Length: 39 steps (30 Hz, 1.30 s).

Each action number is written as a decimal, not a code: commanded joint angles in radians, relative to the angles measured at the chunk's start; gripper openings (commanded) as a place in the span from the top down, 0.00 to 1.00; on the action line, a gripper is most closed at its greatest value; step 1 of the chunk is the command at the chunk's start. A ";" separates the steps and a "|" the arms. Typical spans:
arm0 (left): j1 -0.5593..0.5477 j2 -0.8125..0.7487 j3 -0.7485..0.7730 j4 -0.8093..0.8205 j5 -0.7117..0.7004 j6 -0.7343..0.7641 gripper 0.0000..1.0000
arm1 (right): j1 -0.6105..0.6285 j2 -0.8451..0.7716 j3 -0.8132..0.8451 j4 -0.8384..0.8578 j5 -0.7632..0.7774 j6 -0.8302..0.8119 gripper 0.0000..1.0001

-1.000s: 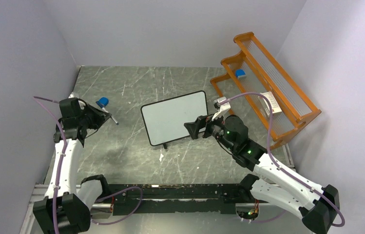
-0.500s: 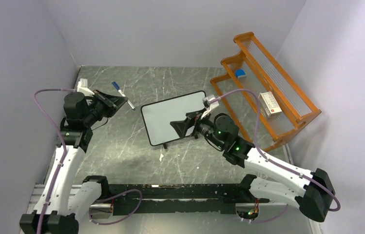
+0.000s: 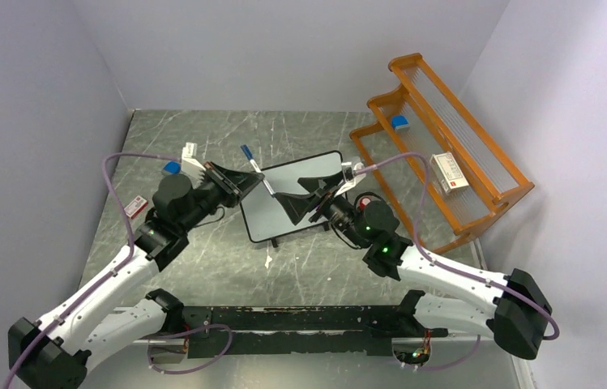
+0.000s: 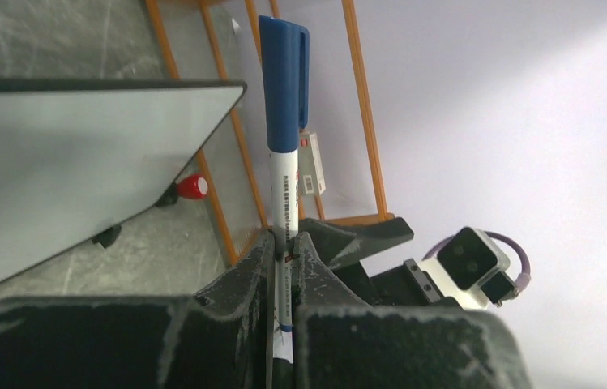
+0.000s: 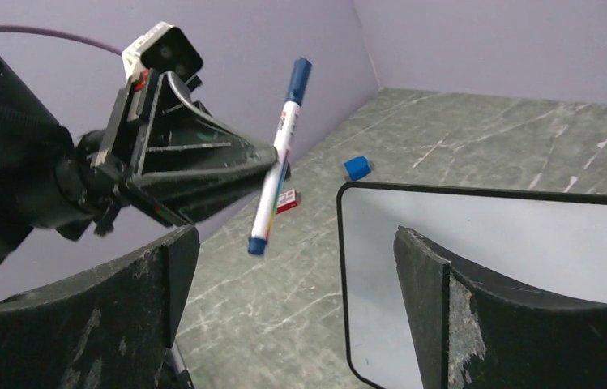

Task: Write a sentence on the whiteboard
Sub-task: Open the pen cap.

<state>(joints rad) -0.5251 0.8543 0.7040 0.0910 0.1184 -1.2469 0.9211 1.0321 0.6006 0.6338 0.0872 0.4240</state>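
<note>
The whiteboard (image 3: 266, 219) stands on its feet about the middle of the table (image 3: 203, 259). Its face is blank, with no word of the sentence on it yet. The left gripper (image 3: 253, 173) is clamped tight on the marker (image 3: 266, 185), around the middle of the barrel. It holds the marker in the air by the board's far left corner, with the blue cap (image 4: 284, 77) pointing away from the fingers. The cap looks to be on, so writing cannot begin. The right gripper's jaws are spread wide with nothing between them, and it hovers above the board facing the marker. It seems placed to take the marker by the free lower end of its barrel, so the left can let go. The orange rack (image 3: 429, 121) sits along the table's right edge toward the far right corner, apart from both arms.
</note>
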 commanded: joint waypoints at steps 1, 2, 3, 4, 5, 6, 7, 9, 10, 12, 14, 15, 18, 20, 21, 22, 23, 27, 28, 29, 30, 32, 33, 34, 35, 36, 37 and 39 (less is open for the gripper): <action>-0.108 0.013 -0.031 0.165 -0.164 -0.053 0.95 | 0.016 0.039 -0.045 0.187 0.028 0.040 0.08; -0.126 0.017 -0.033 0.169 -0.183 -0.058 0.95 | 0.017 0.049 -0.043 0.195 0.030 0.047 0.09; -0.142 0.022 -0.036 0.176 -0.196 -0.060 0.95 | 0.018 0.059 -0.042 0.199 0.031 0.056 0.11; -0.156 0.025 -0.040 0.183 -0.206 -0.062 0.95 | 0.018 0.068 -0.041 0.206 0.034 0.065 0.14; -0.169 0.030 -0.043 0.188 -0.214 -0.065 0.95 | 0.019 0.076 -0.040 0.216 0.037 0.073 0.16; -0.180 0.032 -0.047 0.192 -0.223 -0.070 0.95 | 0.020 0.084 -0.041 0.231 0.040 0.079 0.19; -0.191 0.034 -0.053 0.196 -0.238 -0.073 0.95 | 0.022 0.090 -0.044 0.241 0.046 0.083 0.21; -0.206 0.034 -0.064 0.208 -0.256 -0.082 0.95 | 0.023 0.101 -0.046 0.261 0.046 0.090 0.27; -0.211 0.035 -0.068 0.217 -0.263 -0.084 0.95 | 0.023 0.107 -0.045 0.266 0.047 0.092 0.31; -0.223 0.037 -0.066 0.220 -0.275 -0.083 0.95 | 0.025 0.122 -0.038 0.269 0.046 0.094 0.41; -0.232 0.044 -0.062 0.220 -0.281 -0.081 0.95 | 0.025 0.138 -0.031 0.271 0.044 0.096 0.49; -0.237 0.047 -0.062 0.224 -0.284 -0.082 0.95 | 0.026 0.143 -0.028 0.269 0.042 0.098 0.50; -0.252 0.050 -0.078 0.260 -0.299 -0.095 0.95 | 0.028 0.153 -0.037 0.292 0.038 0.109 0.54; -0.260 0.054 -0.084 0.267 -0.311 -0.101 0.95 | 0.029 0.159 -0.041 0.302 0.042 0.112 0.56; -0.264 0.057 -0.084 0.269 -0.312 -0.103 0.95 | 0.029 0.161 -0.039 0.304 0.046 0.111 0.58; -0.269 0.059 -0.084 0.271 -0.314 -0.104 0.95 | 0.030 0.162 -0.040 0.304 0.049 0.111 0.60; -0.273 0.063 -0.086 0.274 -0.316 -0.106 0.95 | 0.031 0.163 -0.042 0.306 0.055 0.113 0.60; -0.284 0.077 -0.096 0.288 -0.313 -0.118 0.95 | 0.031 0.163 -0.066 0.353 0.064 0.118 0.67; -0.286 0.080 -0.099 0.291 -0.312 -0.121 0.95 | 0.032 0.164 -0.067 0.357 0.061 0.118 0.71; -0.287 0.081 -0.101 0.294 -0.309 -0.123 0.95 | 0.032 0.163 -0.067 0.354 0.058 0.113 0.75; -0.288 0.083 -0.102 0.295 -0.308 -0.121 0.95 | 0.032 0.163 -0.062 0.346 0.057 0.112 0.80; -0.288 0.080 -0.103 0.289 -0.309 -0.113 0.95 | 0.032 0.161 -0.061 0.332 0.056 0.108 0.92; -0.288 0.077 -0.102 0.281 -0.314 -0.105 0.95 | 0.032 0.159 -0.061 0.324 0.056 0.108 0.97; -0.288 0.072 -0.099 0.270 -0.320 -0.094 0.95 | 0.032 0.157 -0.062 0.319 0.055 0.110 1.00; -0.288 0.068 -0.094 0.253 -0.325 -0.078 0.95 | 0.032 0.153 -0.065 0.314 0.053 0.111 1.00; -0.287 0.064 -0.085 0.231 -0.330 -0.057 0.94 | 0.032 0.149 -0.067 0.310 0.048 0.107 1.00; -0.288 0.059 -0.072 0.184 -0.338 -0.033 0.90 | 0.032 0.146 -0.066 0.300 0.042 0.103 1.00; -0.287 0.053 -0.039 0.090 -0.359 0.026 0.79 | 0.033 0.138 -0.056 0.260 0.032 0.094 1.00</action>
<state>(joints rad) -0.8059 0.9287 0.6128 0.3145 -0.1818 -1.3296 0.9447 1.1934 0.5419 0.9047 0.1390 0.5385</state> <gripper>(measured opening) 0.125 0.140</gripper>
